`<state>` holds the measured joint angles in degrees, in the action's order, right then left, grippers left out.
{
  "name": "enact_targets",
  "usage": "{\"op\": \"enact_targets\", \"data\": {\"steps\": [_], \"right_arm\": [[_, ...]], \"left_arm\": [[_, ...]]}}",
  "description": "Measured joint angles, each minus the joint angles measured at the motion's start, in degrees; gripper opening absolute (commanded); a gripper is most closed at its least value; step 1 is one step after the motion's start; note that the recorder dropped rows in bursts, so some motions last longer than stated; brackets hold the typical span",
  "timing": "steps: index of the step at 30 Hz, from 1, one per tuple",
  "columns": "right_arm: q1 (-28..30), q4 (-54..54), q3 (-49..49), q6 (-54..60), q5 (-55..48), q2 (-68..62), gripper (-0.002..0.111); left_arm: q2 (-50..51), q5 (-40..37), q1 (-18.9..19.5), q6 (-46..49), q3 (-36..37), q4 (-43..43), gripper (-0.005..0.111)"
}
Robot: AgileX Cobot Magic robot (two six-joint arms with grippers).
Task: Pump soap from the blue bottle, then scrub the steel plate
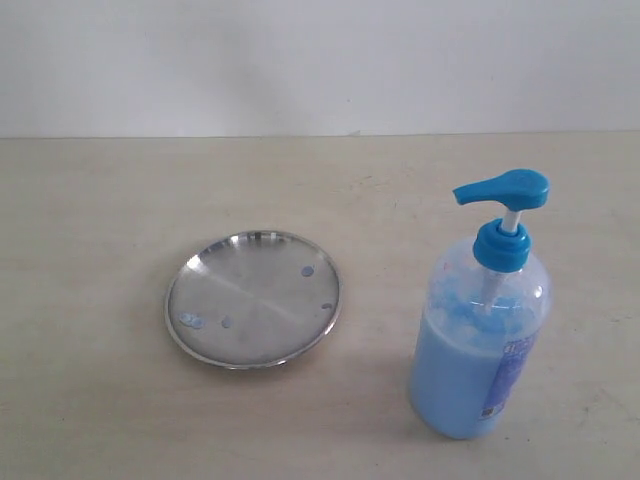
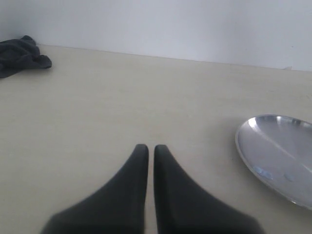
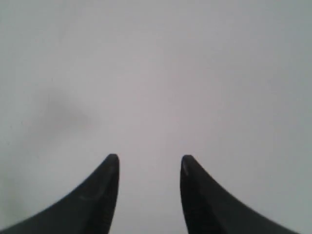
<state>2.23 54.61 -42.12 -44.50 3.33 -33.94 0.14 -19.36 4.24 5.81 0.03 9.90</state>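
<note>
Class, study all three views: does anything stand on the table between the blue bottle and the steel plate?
Nothing visible does. The tabletop between the blue bottle and the steel plate shows bare in the exterior view. The dark cloth lies near the wall, well away from the plate.

steel plate (image 1: pixel 252 298) left on table (image 1: pixel 90 400), bottle (image 1: pixel 478 350) right, nearer, perhaps cloth (image 2: pixel 20 56) by wall (image 2: pixel 195 24)

Shiny metal steel plate (image 1: pixel 252 298), clear glossy plastic blue bottle (image 1: pixel 480 345), matt pale table (image 1: pixel 100 200), dark crumpled cloth (image 2: pixel 22 54).
</note>
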Motion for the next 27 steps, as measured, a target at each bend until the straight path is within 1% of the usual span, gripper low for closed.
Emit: {"op": "enact_targets", "data": {"steps": [4,7,10,13,15,18,21,22,24,27], "right_arm": [[0.00,2.40,2.49,-5.45,-1.48,-7.42,0.057],[-2.48,3.04,7.20,-6.47,-1.62,-12.43,0.060],[-7.78,3.60,12.04,-4.38,-1.95,-16.80,0.059],[-13.34,3.97,15.82,0.39,-3.88,-18.92,0.059],[-17.23,4.05,16.89,2.07,-7.31,-18.95,0.059],[-22.34,1.95,17.19,3.00,-15.74,-16.16,0.059],[-26.81,-4.76,17.19,7.18,-24.08,-11.66,0.059],[-28.23,-8.62,17.19,9.75,-26.65,-9.84,0.059],[-30.83,-18.87,17.19,15.83,-30.71,-6.63,0.059],[-34.37,-38.35,17.19,30.50,-36.48,-2.42,0.059]], "left_arm": [[0.00,0.00,0.00,0.00,0.00,0.00,0.004],[0.00,0.00,0.00,0.00,0.00,0.00,0.004],[0.00,0.00,0.00,0.00,0.00,0.00,0.004],[0.00,0.00,0.00,0.00,0.00,0.00,0.004],[0.00,0.00,0.00,0.00,0.00,0.00,0.004],[0.00,0.00,0.00,0.00,0.00,0.00,0.004],[0.00,0.00,0.00,0.00,0.00,0.00,0.004],[0.00,0.00,0.00,0.00,0.00,0.00,0.004],[0.00,0.00,0.00,0.00,0.00,0.00,0.004],[0.00,0.00,0.00,0.00,0.00,0.00,0.004]]}}
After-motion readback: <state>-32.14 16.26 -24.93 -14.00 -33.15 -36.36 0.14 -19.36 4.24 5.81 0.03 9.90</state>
